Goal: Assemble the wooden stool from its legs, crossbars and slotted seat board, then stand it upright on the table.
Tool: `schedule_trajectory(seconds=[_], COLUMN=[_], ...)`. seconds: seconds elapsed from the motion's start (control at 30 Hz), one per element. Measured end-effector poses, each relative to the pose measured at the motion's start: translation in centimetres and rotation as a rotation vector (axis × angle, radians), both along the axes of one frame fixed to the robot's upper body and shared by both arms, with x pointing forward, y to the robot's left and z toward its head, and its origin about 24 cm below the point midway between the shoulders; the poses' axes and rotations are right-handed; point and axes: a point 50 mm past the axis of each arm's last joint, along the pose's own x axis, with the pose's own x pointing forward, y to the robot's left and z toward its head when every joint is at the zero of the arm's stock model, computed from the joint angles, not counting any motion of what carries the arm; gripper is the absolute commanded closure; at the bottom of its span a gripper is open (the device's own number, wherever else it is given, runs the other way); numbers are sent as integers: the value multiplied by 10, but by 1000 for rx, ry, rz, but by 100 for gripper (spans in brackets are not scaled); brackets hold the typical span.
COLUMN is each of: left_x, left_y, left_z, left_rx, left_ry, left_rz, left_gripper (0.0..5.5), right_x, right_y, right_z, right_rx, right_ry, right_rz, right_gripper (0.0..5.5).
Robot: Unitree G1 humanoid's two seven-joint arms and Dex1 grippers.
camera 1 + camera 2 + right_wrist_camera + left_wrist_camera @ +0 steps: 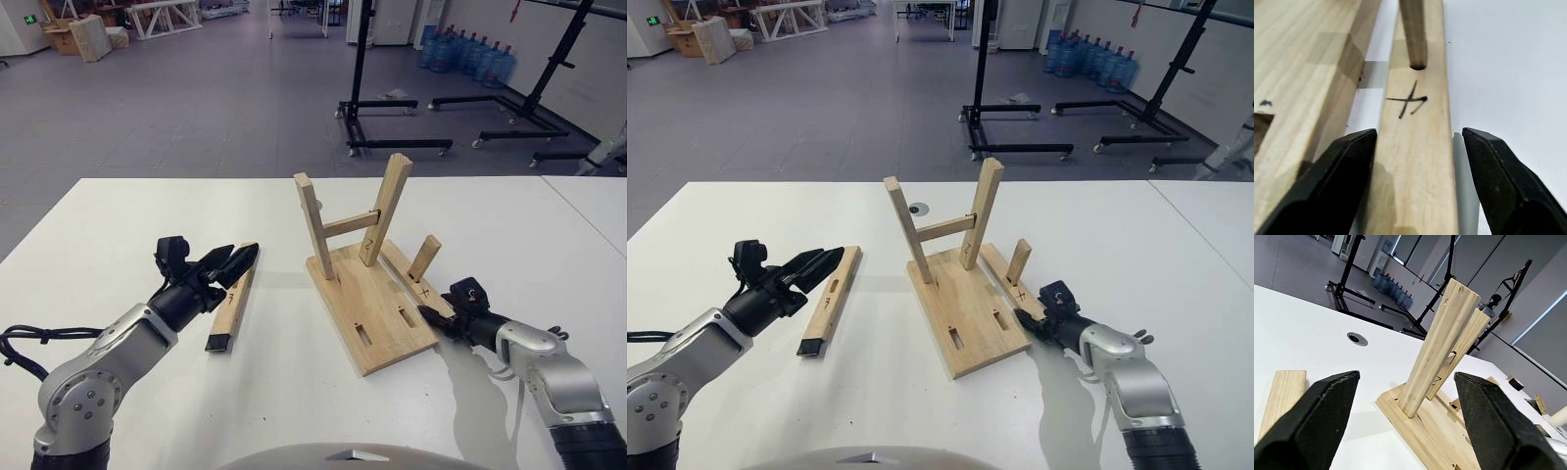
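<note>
Seat board (377,304): lies flat on the bench (118,225), about mid-bench between my 2 arms. 2 open slots show near its close end.
Standing legs: 2 legs (315,227) rise from the far half of the board, both leaning a little. 1 crossbar (351,224) joins them.
Right loose leg (1413,147): lies on the bench just beside the board's right edge. It has a pen cross on its top face, and a short bar (424,258) stands up from it.
Right pincer (431,316): partly open, with 1 finger on each side of that leg's near end, low at bench level. It grips nothing. A thin gap shows on the outer side, and I cannot tell whether the inner finger touches the wood.
Right arm: my forearm lies low over the bench, coming in from the near right corner and aimed at the board.
Left loose leg (233,304): lies flat on the bench, apart from the board on its left. Its near end is dark.
Left pincer (240,258): partly open and holding nothing, raised well above the bench and that leg. It does not touch the wood.
Left arm: bent at the elbow, with the forearm angled up from the near left.
</note>
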Motion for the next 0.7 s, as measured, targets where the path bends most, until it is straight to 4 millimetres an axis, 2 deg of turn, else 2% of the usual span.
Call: schedule_trajectory(seconds=[0.13, 0.33, 0.47, 0.6, 0.7], left_x=[0, 2, 2, 5, 3], left_y=[0, 1, 1, 2, 5], left_z=[-1, -3, -3, -4, 6], left_rx=[4, -3, -8, -22, -103], left_ry=[0, 5, 3, 0, -49], left_rz=[7, 20, 19, 13, -57], left_gripper=[193, 193, 193, 193, 193], right_x=[-2, -2, -1, -2, -3], right_y=[3, -4, -8, -25, -53], right_z=[3, 2, 0, 3, 13], right_rx=[-32, -43, -40, 26, 179], right_ry=[3, 24, 31, 30, -5], right_rz=[59, 42, 22, -70, -202], right_gripper=[247, 342, 343, 343, 344])
